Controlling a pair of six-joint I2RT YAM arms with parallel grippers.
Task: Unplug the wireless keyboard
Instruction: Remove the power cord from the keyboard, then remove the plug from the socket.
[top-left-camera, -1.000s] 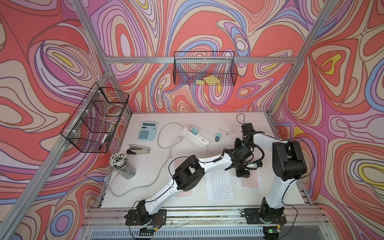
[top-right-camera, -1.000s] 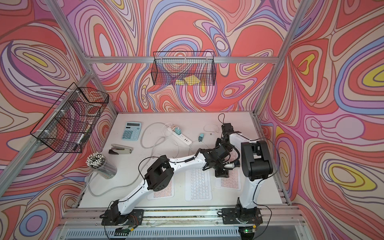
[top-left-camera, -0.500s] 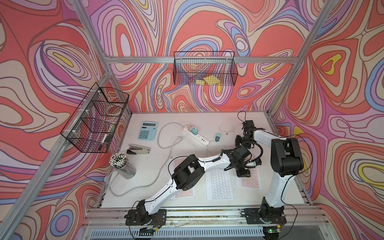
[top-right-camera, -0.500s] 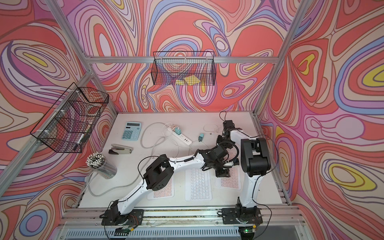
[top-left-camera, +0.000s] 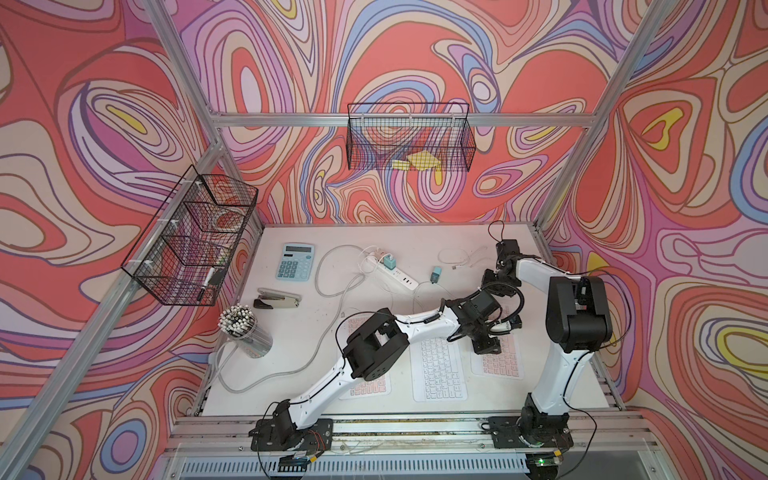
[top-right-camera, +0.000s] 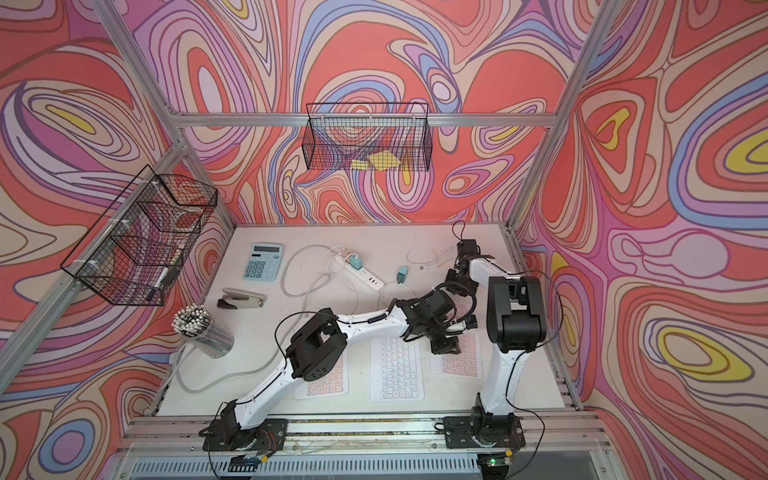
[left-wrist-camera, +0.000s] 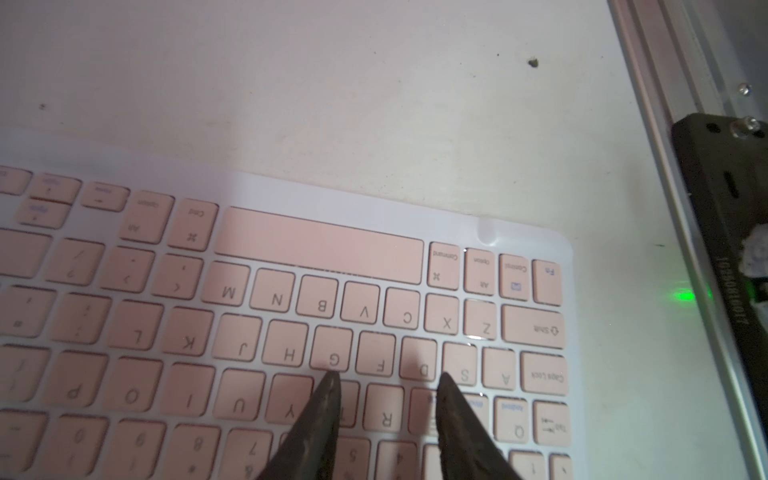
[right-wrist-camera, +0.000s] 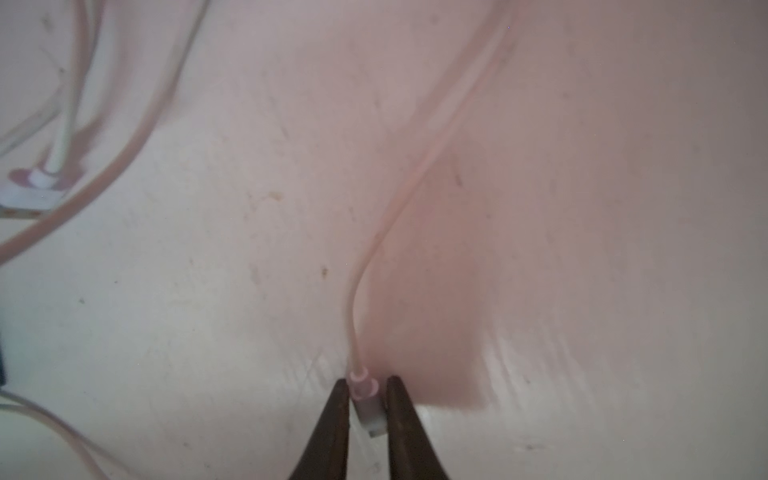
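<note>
The pink-keyed wireless keyboard (top-left-camera: 503, 361) (top-right-camera: 461, 361) lies at the front right of the table. My left gripper (top-left-camera: 484, 345) (top-right-camera: 444, 345) stands on its letter keys. In the left wrist view the keyboard (left-wrist-camera: 320, 245) fills the lower left of the frame, and the left gripper (left-wrist-camera: 389, 376) is open, its tips resting on the keys with nothing between them. My right gripper (top-left-camera: 500, 286) (top-right-camera: 459, 286) is behind the keyboard. In the right wrist view the right gripper (right-wrist-camera: 369, 381) is slightly open around the small grey plug (right-wrist-camera: 368, 405) of a thin pale cable (right-wrist-camera: 399, 199). The plug is free of the keyboard.
A white keyboard (top-left-camera: 438, 370) and another pink one (top-left-camera: 370, 386) lie left of it. Behind them are a power strip (top-left-camera: 390, 272), a teal charger (top-left-camera: 435, 273), a loose cable (top-left-camera: 457, 257), a calculator (top-left-camera: 296, 262), a stapler (top-left-camera: 276, 298) and a pen cup (top-left-camera: 245, 332). The frame rail (left-wrist-camera: 665, 166) runs along the right.
My right wrist has drawn back toward the rear of the table, and its fingers have loosened around the plug. The left gripper has stayed on the keyboard.
</note>
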